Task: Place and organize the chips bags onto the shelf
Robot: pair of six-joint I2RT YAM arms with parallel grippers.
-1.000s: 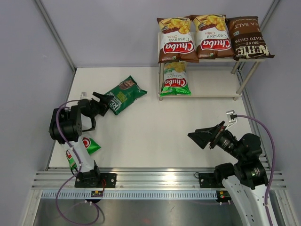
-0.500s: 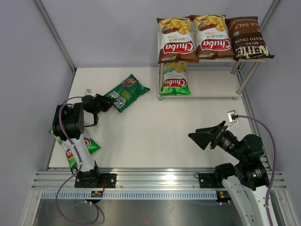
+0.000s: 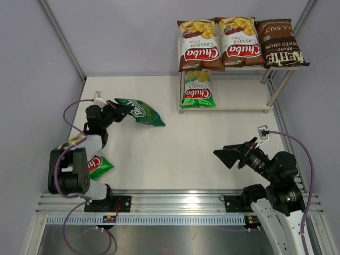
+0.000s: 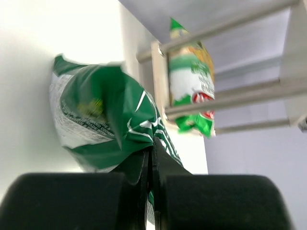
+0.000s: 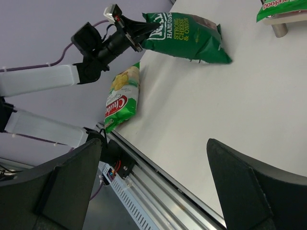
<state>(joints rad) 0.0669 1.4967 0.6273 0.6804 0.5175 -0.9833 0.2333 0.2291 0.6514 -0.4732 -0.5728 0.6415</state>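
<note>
Bag: the dark-green bag (image 3: 139,110) is over the back left of the table (image 3: 175,154). One end is lifted up. I cannot tell if the other end touches the table.
Feel: I think it is light and puffy, full of air. Its skin is thin, shiny and slippery. The chips inside can break if it gets squeezed.
Where to hold: the flat sealed edge at one end is best, not the fat middle.
Left gripper (image 3: 114,111): it is pinched tight on that flat edge of the dark-green bag. The bag sticks out sideways from it, so it may droop or swing.
Loose bag (image 3: 99,165): a light-green one lies on the table by the left arm, partly hidden by it.
Shelf (image 3: 239,101): it stands at the back right, well apart from the dark-green bag.
Top board: it looks full, with the left brown bag (image 3: 200,45), the middle brown bag (image 3: 240,41) and the Kettle bag (image 3: 281,42) side by side.
Low board: the low bag (image 3: 198,89), light green, lies at its left end. There is bare room to its right.
Right gripper (image 3: 226,154): its jaws are wide apart and hold nothing. It hangs over the near right of the table.
</note>
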